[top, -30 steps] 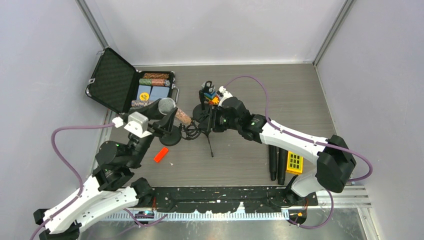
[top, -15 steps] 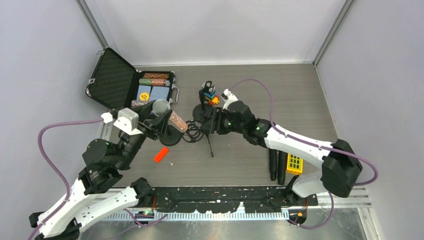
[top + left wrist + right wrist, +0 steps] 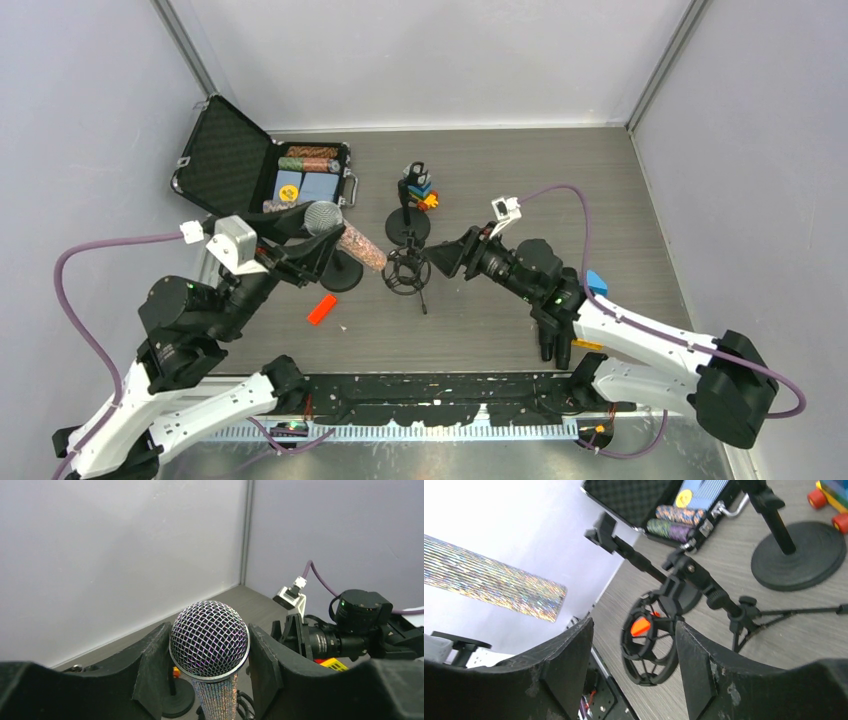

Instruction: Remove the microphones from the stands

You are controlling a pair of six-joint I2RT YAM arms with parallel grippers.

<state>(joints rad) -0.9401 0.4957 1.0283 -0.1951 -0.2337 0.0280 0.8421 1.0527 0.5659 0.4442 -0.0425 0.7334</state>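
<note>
The left pincer (image 3: 209,630) is clamped on the microphone (image 3: 209,642), with the mesh head wedged between its fingers (image 3: 150,665). The glitter handle slants out past them, held above the worktop (image 3: 600,200). Just beyond the handle's end, near but not touching, stands the ring mount of the stand (image 3: 407,270). Facing it from the other side, the right pincer (image 3: 634,625) is spread wide and holds nothing, with open worktop behind it.

I can read no word, number or brand anywhere from my wrist cameras or from above; the round yellow sticker (image 3: 289,192) on the blue pack (image 3: 290,179) in the open case (image 3: 225,160) at the upper left is too small to make out.
</note>
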